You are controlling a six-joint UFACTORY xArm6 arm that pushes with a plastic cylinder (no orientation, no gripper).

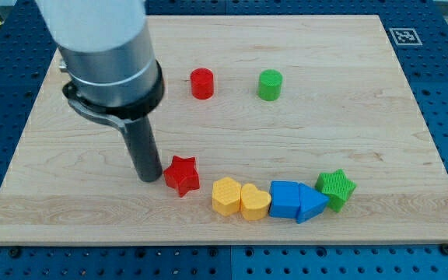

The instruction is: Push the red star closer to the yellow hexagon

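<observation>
The red star (182, 173) lies on the wooden board (364, 109), left of centre near the view's bottom. The yellow hexagon (226, 195) sits just to its lower right, with a small gap between them. My tip (149, 176) stands on the board right at the red star's left side, touching or almost touching it. The rod rises up to the large grey arm body at the view's upper left.
A yellow heart (255, 201) touches the hexagon's right side, followed by a blue cube (285, 198), a blue triangle (311, 204) and a green star (336, 188) in a row. A red cylinder (201, 83) and a green cylinder (270, 85) stand near the top.
</observation>
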